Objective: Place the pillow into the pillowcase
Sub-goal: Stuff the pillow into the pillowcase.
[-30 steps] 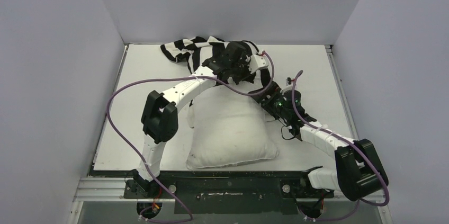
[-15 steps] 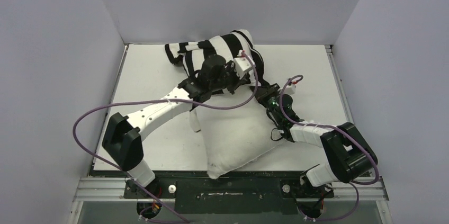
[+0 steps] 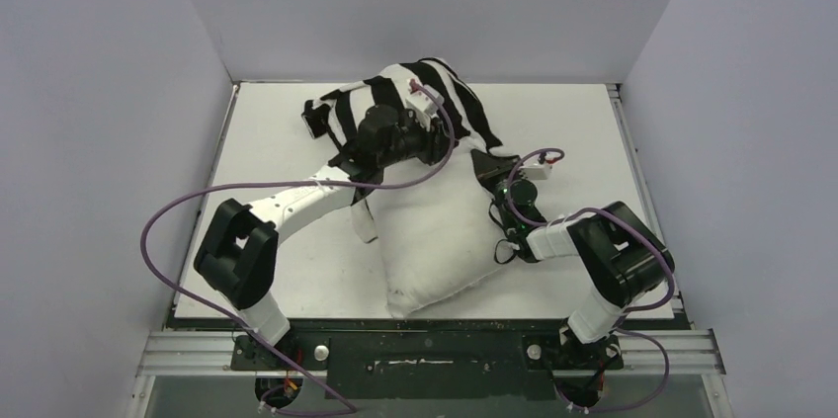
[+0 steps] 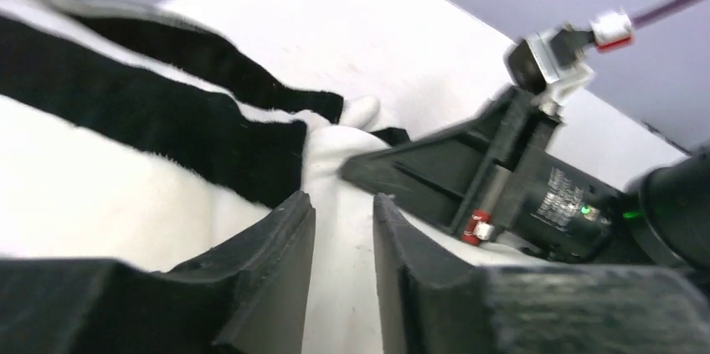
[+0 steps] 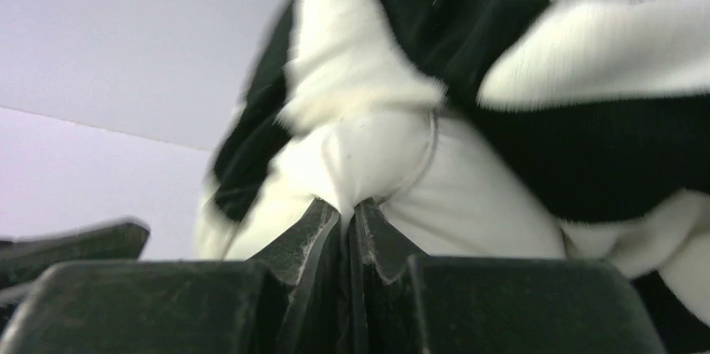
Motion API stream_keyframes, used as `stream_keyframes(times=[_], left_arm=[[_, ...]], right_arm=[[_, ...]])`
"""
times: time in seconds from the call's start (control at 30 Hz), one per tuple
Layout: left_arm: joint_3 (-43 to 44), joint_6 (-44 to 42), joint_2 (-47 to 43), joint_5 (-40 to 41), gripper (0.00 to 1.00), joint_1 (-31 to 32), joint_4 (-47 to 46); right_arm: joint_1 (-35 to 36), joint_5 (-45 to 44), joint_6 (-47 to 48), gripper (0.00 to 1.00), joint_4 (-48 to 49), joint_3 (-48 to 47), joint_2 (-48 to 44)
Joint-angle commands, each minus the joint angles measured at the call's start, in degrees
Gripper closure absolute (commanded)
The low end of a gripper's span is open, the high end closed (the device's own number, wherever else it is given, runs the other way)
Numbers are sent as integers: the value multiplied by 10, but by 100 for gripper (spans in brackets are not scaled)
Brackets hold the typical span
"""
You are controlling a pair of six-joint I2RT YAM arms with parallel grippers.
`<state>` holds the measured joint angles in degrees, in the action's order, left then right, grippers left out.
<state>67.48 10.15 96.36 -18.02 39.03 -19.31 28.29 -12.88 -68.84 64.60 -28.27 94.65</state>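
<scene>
Near to far, from the top view. The pillow lies on the table between the two arms. Its bare near end points at the bases, and the right arm's wrist is against its right edge.

The right gripper is at that right edge. Its fingers are pressed together, pinching a fold of plain white cloth with a seam line just above the tips. That reads as the pillow's fabric, not the stripes. The black-and-white pillowcase sits directly above and right of the pinch, its edge draped over the white bulge.

The left gripper is further out, on top of the pillow at the case's edge. Its fingers are a narrow slot apart with white cloth showing in the slot. I can't tell whether that cloth is gripped or just lying underneath. Striped cloth is just left of the left fingers. The right gripper's tip is just ahead and right of them, close to the same white fold.

Farthest out, the pillowcase covers the pillow's far end, bunched behind the left wrist. A loose tail trails onto the table left of it. The rest of the pillow is uncovered.
</scene>
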Motion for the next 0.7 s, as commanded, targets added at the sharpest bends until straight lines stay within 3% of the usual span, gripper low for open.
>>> stream_keyframes(times=[0.0,0.07,0.2,0.33,0.5,0.67], left_arm=[[76,-88,-41,43,58,-12,77],[87,-147,-50,76,47,-8,96],[110,-236,-37,53,48,-1,127],[193,-314,22,57,48,4,233],[254,-413,94,110,48,29,295],[312,-451,163,147,47,30,325]], right_arm=[[-28,27,23,100,106,7,-23],[-34,68,48,100,108,11,-32],[-42,117,61,100,111,4,-22],[-48,149,40,100,141,-1,7],[-46,159,37,100,152,4,19],[-47,159,43,100,144,8,16]])
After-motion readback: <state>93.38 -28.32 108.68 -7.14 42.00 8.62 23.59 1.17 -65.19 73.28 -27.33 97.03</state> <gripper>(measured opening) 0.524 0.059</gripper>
